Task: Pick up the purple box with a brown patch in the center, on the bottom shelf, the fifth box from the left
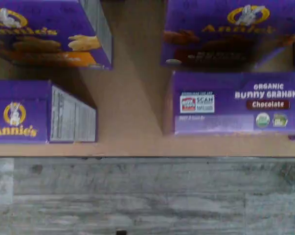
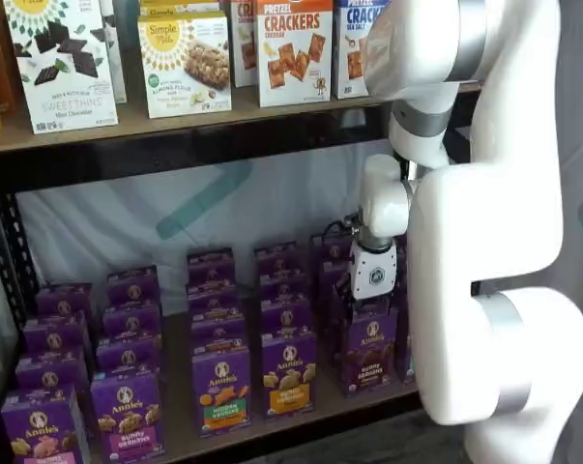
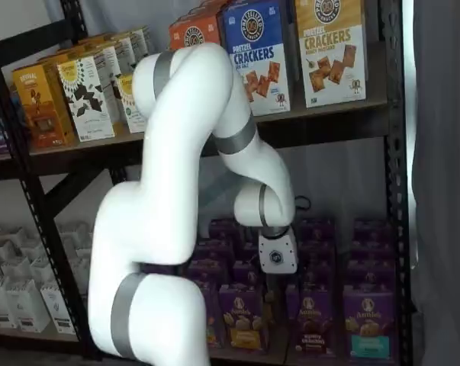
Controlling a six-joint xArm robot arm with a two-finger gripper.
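The purple box [image 2: 371, 354] stands in the front row of the bottom shelf [image 2: 310, 414], with brown cookies pictured mid-front. It also shows in a shelf view [image 3: 313, 322]. In the wrist view its top [image 1: 235, 103] reads "Bunny Grahams Chocolate", at the tan board's [image 1: 132, 112] front edge. My gripper [image 2: 369, 304] hangs to the left of that box; its white body shows in both shelf views. Its dark fingers [image 3: 271, 282] blend into the boxes behind. I see no gap and no box in them.
A purple box with an orange-yellow label [image 2: 289, 372] stands left of the target and one with a teal patch [image 3: 367, 324] right of it. More purple boxes fill the rows behind. Cracker boxes [image 2: 294, 50] stand on the upper level. Grey plank floor [image 1: 137, 196] lies in front.
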